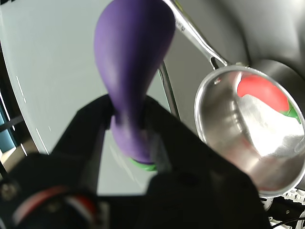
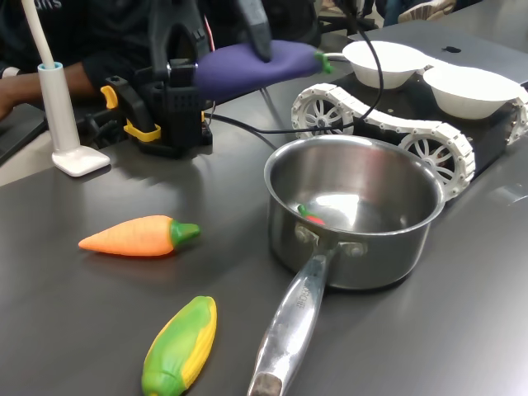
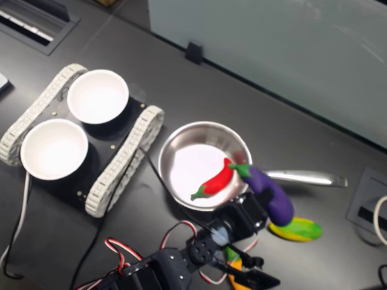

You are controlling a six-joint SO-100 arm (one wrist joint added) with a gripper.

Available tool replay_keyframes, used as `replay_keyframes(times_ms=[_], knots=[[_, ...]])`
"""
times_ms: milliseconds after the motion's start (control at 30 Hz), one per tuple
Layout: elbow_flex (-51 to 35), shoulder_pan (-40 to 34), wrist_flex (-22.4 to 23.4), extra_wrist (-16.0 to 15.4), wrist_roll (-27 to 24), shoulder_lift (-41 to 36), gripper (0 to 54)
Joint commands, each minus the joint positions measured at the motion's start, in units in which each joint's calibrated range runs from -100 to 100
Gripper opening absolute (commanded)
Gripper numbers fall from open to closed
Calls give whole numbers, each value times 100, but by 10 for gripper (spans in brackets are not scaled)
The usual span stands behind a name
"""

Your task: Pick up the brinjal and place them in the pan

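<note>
Brinjal (image 2: 256, 64) is hanging aloft, the gripper (image 1: 129, 125) clamping its narrow neck, beside and short of the pan (image 2: 355, 216). Advise carrying it fully over the pan, lowering, then releasing clear of the chilli (image 3: 215, 180).

- 1 brinjal (image 2: 252, 66) showing, purple w/ green cap.
- 1 pan (image 2: 355, 216) sitting on the table, steel, long handle pointing to approx 7 o'clock in the first exterior view.
- 1 red chili (image 3: 216, 179) lying inside the pan.
- 1 carrot (image 2: 138, 236) lying at 9 o'clock of the pan.
- 1 corn (image 2: 181, 346) lying at approx 8 o'clock of the pan.
- 2 white bowls (image 3: 97, 96) (image 3: 53, 148) sitting on 1 tracked base (image 3: 120, 164).
- 1 white stand (image 2: 64, 115) standing at approx 10 o'clock.
</note>
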Motion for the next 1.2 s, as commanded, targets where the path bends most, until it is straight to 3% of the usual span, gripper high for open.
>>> replay_keyframes(times_ms=[0, 200, 433, 1167], knots=[[42, -603, -599, 55, -34, -409, 4], [387, -1417, -846, 248, -68, -425, 4], [1450, -2392, -1375, 559, -44, -628, 4], [2986, -3516, -1707, 845, -117, -1134, 4]])
